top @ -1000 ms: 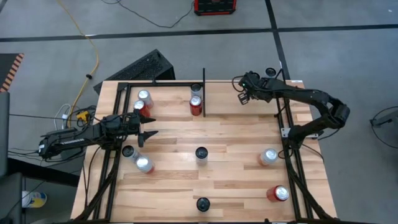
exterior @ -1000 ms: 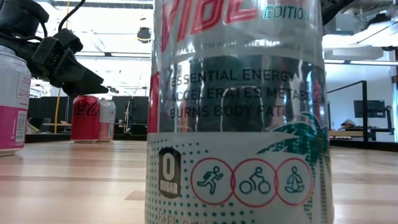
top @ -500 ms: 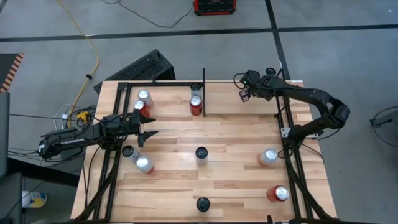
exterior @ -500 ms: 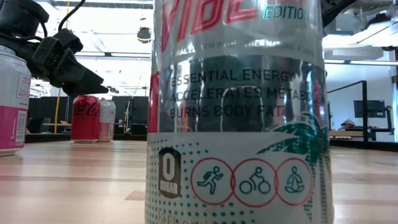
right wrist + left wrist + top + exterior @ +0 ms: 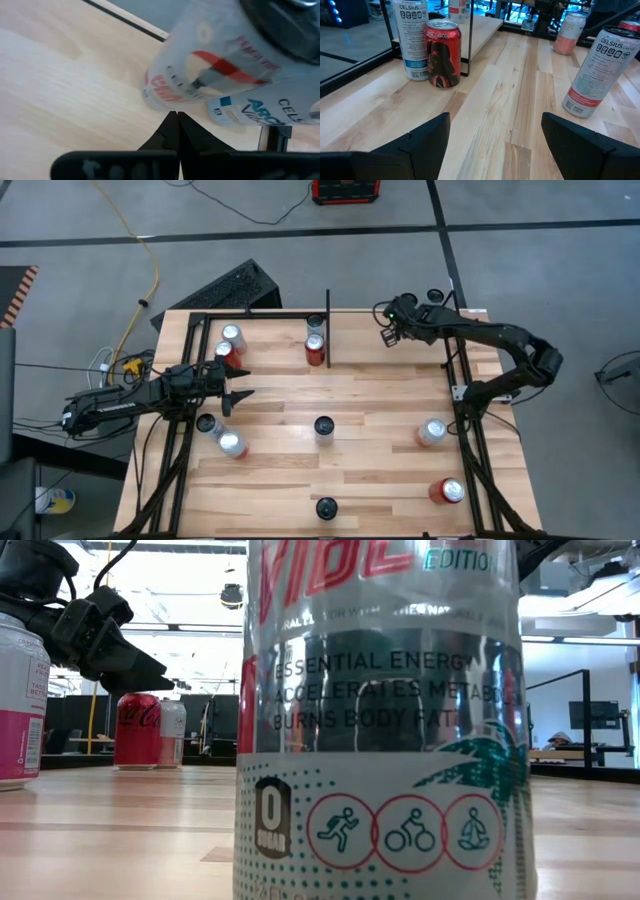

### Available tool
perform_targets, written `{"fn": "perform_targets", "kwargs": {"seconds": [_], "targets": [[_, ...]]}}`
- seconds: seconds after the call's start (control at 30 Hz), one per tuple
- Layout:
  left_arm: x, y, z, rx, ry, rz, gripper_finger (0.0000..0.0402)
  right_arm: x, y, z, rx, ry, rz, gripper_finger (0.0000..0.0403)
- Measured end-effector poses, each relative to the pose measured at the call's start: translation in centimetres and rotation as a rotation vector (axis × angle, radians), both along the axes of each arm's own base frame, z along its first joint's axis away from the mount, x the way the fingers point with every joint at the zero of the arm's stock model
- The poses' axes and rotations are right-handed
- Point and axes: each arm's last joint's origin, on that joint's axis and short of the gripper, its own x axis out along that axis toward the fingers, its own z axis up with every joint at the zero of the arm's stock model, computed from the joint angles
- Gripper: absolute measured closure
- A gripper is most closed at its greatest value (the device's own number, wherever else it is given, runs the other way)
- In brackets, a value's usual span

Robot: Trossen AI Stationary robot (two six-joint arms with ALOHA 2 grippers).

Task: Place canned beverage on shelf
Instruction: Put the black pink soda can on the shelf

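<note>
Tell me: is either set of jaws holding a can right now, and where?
Nothing is held. The left gripper is open over bare wood; the right gripper is shut on nothing.

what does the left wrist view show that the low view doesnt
Only the left wrist view: bare planks between the open, empty jaws of the left end effector, a red can beside a white Celsius can against a black divider bar, and a slim white can standing apart.

Only the low view: a big clear energy drink can filling the frame, and a pink and white can at the edge.

Both: the wooden table top and upright cans on it.
</note>
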Motion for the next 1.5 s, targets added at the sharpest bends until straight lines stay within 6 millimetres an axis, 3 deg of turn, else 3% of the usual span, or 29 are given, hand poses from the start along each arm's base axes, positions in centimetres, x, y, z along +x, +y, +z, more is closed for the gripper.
{"fn": "perform_targets", "kwargs": {"seconds": [0.2, 1.1, 1.5], "targets": [[0.0, 0.0, 0.0, 0.000, 0.000, 0.000, 0.0102, 0.3, 0.4, 0.0, -0.001, -0.009, 0.009, 0.0387], [0.0, 0.0, 0.0, 0.000, 0.000, 0.000, 0.0102, -0.5, -1.5, 0.3, -0.067, -0.013, -0.033, 0.0387], [0.0, 0.0, 0.0, 0.000, 0.000, 0.000, 0.0102, -0.4, -1.4, 0.3, -0.065, -0.016, -0.024, 0.0387]]}}
